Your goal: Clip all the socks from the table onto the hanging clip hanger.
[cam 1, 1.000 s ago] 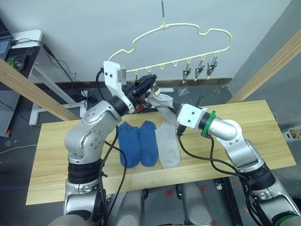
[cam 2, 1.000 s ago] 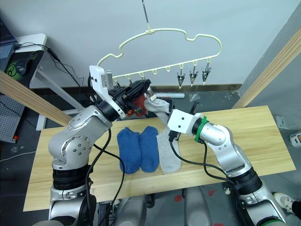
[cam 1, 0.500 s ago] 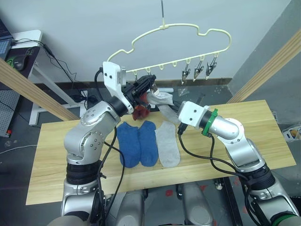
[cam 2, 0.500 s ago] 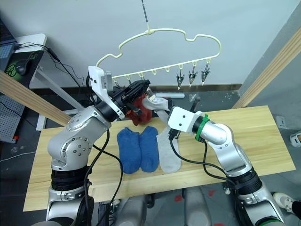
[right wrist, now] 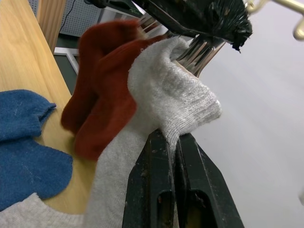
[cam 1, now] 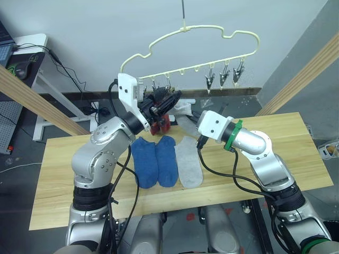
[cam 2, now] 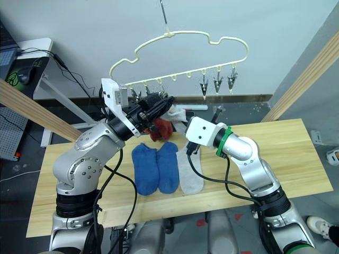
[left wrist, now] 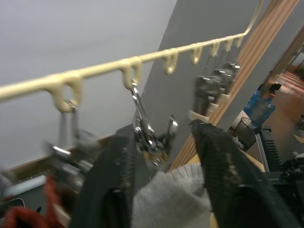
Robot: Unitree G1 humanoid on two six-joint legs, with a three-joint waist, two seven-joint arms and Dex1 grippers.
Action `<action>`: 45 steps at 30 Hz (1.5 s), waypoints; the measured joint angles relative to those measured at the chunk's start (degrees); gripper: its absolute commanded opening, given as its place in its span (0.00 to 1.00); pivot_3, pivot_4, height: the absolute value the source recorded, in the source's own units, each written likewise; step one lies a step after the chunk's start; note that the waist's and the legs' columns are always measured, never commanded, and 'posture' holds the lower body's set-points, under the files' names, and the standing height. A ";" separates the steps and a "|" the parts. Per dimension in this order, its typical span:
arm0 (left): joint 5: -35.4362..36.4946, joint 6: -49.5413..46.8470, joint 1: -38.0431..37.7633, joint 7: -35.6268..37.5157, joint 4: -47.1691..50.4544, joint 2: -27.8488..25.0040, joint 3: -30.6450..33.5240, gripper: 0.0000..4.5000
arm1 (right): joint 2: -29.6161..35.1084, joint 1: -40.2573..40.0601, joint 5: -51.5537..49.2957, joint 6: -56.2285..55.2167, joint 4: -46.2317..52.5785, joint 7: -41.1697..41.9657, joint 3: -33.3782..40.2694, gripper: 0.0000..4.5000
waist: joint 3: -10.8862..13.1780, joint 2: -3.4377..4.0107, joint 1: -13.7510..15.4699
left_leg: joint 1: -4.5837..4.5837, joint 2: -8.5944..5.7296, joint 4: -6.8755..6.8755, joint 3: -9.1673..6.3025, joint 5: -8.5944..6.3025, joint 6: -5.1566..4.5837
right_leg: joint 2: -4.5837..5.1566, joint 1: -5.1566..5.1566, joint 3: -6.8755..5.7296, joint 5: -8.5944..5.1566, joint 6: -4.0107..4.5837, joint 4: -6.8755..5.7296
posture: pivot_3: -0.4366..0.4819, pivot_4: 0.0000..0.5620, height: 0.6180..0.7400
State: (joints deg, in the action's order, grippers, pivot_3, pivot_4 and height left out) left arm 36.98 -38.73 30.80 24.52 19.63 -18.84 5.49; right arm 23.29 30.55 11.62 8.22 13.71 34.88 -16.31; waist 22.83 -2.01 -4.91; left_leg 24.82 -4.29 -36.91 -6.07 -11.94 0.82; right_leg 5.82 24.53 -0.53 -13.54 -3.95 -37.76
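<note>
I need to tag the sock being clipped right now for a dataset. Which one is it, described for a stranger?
Find the pale yellow clip hanger hanging over the wooden table. Below its left-hand clips, the right gripper pinches a light grey sock that the left gripper reaches around. It is raised beside the red socks, while its grey twin lies flat.

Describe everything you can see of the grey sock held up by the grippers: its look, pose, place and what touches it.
The grey sock is a short ankle sock of light grey ribbed knit, raised off the table just under the clip hanger. The right gripper is shut on its cuff edge, and the fabric bunches there. The left gripper brackets a silver clip directly above the sock. Two rust red socks hang beside it.
</note>
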 measured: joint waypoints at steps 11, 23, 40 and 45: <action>-1.16 1.89 -3.67 2.92 1.94 -5.45 0.04 0.76 | 0.16 -0.27 -3.63 3.73 -0.29 3.04 -0.10 0.53 | 0.00 0.01 0.12 | 0.01 -0.01 0.02 0.02 0.00 0.00 | 0.01 0.07 0.04 0.00 0.01 -0.03 | 0.31 0.65 1.00; -2.33 4.47 -17.73 9.47 11.04 -16.01 2.34 0.76 | 11.03 -10.11 -14.58 18.13 15.13 11.29 8.64 0.67 | -0.14 0.10 0.27 | 0.08 0.03 0.04 0.00 0.00 0.01 | 0.06 0.14 0.03 0.02 0.04 -0.01 | 0.32 0.56 1.00; -9.56 15.67 -29.71 10.10 12.34 -17.42 7.39 0.76 | 12.51 -13.70 -25.26 30.52 23.39 5.88 17.11 0.67 | -5.92 0.07 1.60 | 0.03 0.02 -0.02 0.10 0.01 0.03 | 0.05 0.04 0.02 0.05 0.09 0.09 | 0.34 0.31 1.00; -10.92 17.02 -30.70 9.97 12.49 -17.41 7.39 0.76 | 10.73 -14.48 -26.56 32.39 23.43 2.72 17.14 0.63 | -7.34 0.10 2.02 | -0.11 0.03 -0.07 0.06 0.04 0.05 | 0.01 -0.19 0.00 0.05 0.10 0.16 | 0.36 0.29 1.00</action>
State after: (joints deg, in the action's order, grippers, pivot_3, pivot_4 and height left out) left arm 26.06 -21.71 0.10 34.49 32.12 -36.25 12.88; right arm 34.01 16.06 -14.94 40.61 37.14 37.61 0.83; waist 15.49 -1.91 -2.89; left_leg 24.71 -4.25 -36.98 -6.01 -11.90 0.87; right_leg 5.83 24.34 -0.53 -13.49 -3.84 -37.60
